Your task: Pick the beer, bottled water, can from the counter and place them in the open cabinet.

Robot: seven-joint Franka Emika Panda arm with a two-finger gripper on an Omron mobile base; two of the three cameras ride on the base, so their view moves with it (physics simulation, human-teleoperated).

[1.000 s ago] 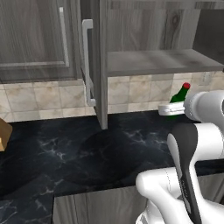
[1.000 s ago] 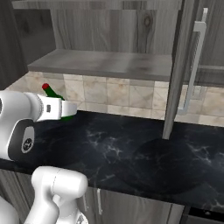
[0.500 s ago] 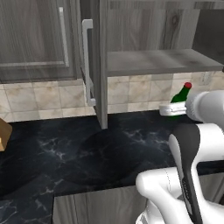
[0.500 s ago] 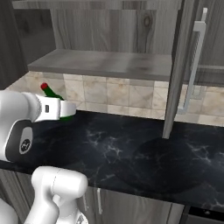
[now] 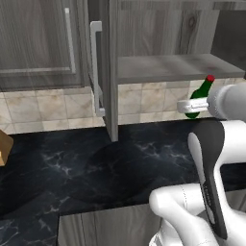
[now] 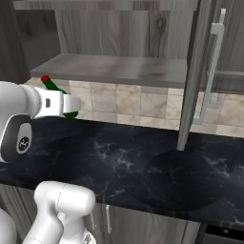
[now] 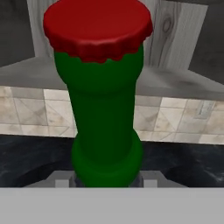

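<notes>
The beer (image 5: 201, 93) is a dark green bottle with a red cap, tilted and held off the black marble counter (image 5: 72, 163). My gripper (image 5: 190, 106) is shut on its lower body, just below the front edge of the open cabinet's shelf (image 5: 168, 67). In the right base view the beer (image 6: 53, 86) leans up to the left from the gripper (image 6: 71, 106), in front of the tiled wall. The hand view looks along the beer (image 7: 105, 109) from its cap towards the gripper, with the shelf behind. Bottled water and can are out of view.
The cabinet door (image 5: 111, 72) stands open edge-on left of the shelf, its silver bar handle (image 5: 96, 67) facing left. A shut wall cabinet (image 5: 38, 43) is further left. A brown object (image 5: 4, 146) sits at the counter's left edge.
The gripper has lifted the beer a little higher towards the shelf's edge. The base views have not shifted.
</notes>
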